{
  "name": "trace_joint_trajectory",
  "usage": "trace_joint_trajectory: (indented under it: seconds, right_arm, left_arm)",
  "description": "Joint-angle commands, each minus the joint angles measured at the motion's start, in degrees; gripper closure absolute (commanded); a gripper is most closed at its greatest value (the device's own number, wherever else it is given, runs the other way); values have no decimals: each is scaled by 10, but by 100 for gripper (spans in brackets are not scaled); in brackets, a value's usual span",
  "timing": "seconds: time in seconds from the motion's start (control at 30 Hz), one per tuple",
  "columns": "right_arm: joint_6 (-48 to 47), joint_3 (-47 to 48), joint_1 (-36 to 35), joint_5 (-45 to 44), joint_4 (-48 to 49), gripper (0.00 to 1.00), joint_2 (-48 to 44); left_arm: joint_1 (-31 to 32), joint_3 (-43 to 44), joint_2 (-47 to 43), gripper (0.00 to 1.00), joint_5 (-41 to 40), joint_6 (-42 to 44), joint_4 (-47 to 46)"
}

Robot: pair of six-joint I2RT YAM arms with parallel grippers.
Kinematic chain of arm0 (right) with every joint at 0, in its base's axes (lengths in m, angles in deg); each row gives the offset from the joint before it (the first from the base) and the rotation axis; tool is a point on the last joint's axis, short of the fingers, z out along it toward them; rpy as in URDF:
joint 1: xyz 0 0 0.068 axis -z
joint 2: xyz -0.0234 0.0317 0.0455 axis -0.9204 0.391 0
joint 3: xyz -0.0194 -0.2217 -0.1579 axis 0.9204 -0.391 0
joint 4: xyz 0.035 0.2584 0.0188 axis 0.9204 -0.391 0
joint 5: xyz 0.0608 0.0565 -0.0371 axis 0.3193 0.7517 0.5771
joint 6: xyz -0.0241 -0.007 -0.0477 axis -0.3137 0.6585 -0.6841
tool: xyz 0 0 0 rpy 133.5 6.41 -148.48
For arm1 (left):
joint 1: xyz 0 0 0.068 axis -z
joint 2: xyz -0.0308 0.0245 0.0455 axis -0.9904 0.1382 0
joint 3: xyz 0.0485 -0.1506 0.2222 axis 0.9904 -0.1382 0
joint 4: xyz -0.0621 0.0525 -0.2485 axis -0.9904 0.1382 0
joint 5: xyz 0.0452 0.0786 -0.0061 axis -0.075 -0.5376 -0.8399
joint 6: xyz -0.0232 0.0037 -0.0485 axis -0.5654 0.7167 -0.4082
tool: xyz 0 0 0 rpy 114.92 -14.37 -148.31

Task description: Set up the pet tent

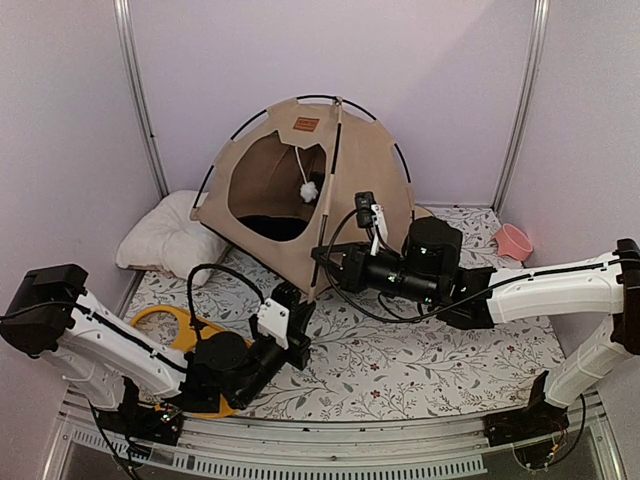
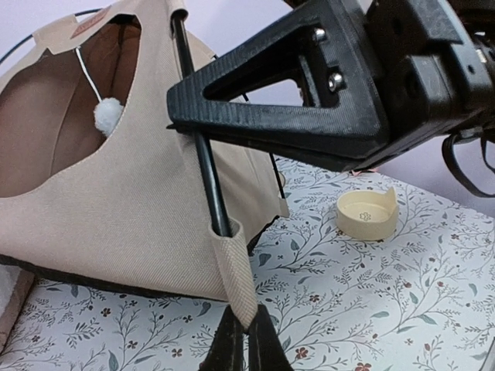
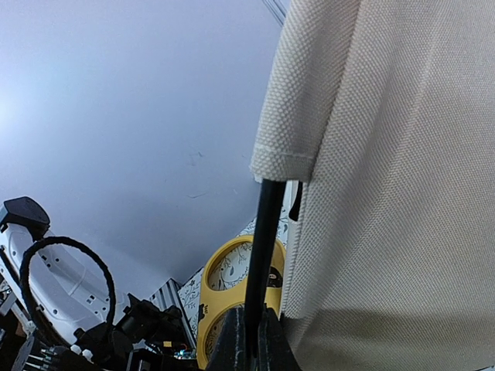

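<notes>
Pet tent (image 1: 372, 175) standing at the back of the bench (image 1: 400, 350), held at its front corner by both grippers.

The left gripper (image 2: 247, 328) is closed on the canvas corner pocket (image 2: 236, 274) at the tent's lower front edge, into which the black pole (image 2: 213, 182) is seated. The right gripper (image 3: 251, 328) is clamped around the same pole higher up, below the hem of the canvas sleeve. The arched doorway is turned to the left, with the pom-pom (image 2: 108, 116) hung inside it. A white pillow (image 1: 165, 240) is pressed against the tent's left edge, and a yellow bowl tray (image 1: 170, 325) is partly hidden under the left arm. Bare floral surface is seen in front of and to the right of the corner. A cream bowl (image 2: 367, 215) lies well apart on the right, and a pink bowl (image 1: 514, 243) sits at the bench's right edge.
</notes>
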Motion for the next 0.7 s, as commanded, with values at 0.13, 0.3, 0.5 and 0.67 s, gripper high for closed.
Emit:
trace_joint_trajectory:
  seconds: [0.13,0.3,0.5,0.67]
  right_arm:
    - [1,-9,0,-29,7,100,11]
    - [-2,-13,-3,-38,-13,100,10]
    - [-8,-21,-3,-48,-47,100,3]
    - [-11,-17,-4,-32,-68,100,7]
  left_arm:
    - [-14,32,-19,100,43,-13,13]
    - [-23,34,-28,100,51,-22,17]
    - [-31,44,-38,100,59,-29,30]
    - [-38,49,-36,100,70,-44,47]
